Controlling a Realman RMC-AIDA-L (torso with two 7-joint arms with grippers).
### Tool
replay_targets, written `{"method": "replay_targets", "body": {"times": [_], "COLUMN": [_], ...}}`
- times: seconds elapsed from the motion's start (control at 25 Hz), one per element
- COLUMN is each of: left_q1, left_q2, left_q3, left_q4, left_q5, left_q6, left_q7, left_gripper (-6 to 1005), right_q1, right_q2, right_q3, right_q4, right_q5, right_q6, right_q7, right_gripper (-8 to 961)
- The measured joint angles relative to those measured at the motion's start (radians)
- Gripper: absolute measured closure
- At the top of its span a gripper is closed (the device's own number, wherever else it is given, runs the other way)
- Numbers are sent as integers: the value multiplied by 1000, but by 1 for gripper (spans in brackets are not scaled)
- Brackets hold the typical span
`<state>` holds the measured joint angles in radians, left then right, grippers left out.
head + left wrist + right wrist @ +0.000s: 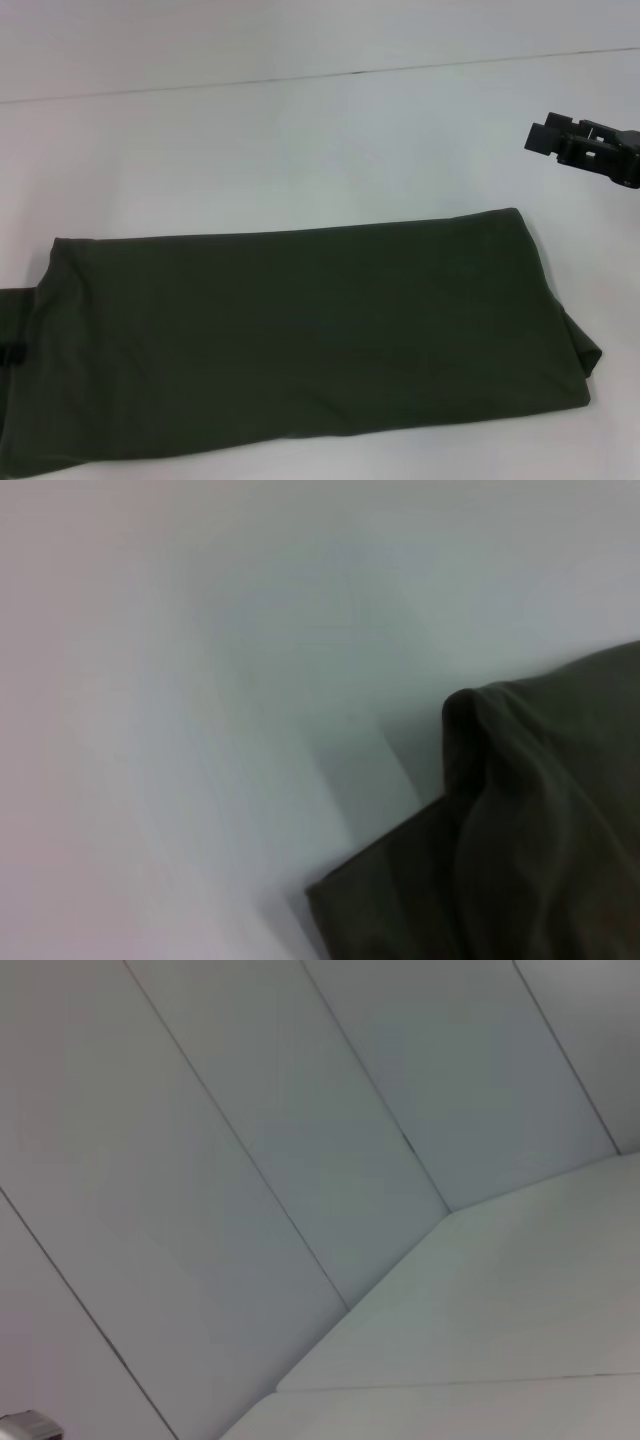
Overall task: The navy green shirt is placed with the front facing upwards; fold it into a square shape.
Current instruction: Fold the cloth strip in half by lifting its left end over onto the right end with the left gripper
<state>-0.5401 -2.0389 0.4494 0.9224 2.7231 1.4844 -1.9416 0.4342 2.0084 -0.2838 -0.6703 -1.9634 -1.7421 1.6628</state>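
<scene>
Green shirt [300, 340]: lying folded into a long band across the near part of the white bench [300, 150], plain side up, running from the near left edge toward the right side; one end is bunching into soft folds [530, 830] by the left wrist camera. Right claw [590, 150]: hanging over the bench's right edge, apart from the shirt; whether open or closed, cannot tell. Left claw: just showing at the far left edge, by the shirt's left end.

The right claw [590, 150] is a matte black, blocky, angular assembly with small pale markings.
</scene>
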Motion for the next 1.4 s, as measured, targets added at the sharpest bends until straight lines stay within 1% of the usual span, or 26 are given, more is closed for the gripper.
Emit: {"method": "replay_targets", "body": {"times": [0.88,1.4], "left_q1": [6,-2], "left_q2": [-1,-1], "left_q3": [-2,7], "left_q4": [5,-3], "left_q5": [17,24], "left_q6": [22,47], "left_q7": [-5,-2], "left_gripper": [138,137], "right_q1": [0,-2], "right_q2": [-1,-1], "right_q3": [0,0], "right_q4": [0,0], "right_q5": [0,0], "right_q6": [-2,-2], "right_q7": [2,3], "right_gripper": [27,27]}}
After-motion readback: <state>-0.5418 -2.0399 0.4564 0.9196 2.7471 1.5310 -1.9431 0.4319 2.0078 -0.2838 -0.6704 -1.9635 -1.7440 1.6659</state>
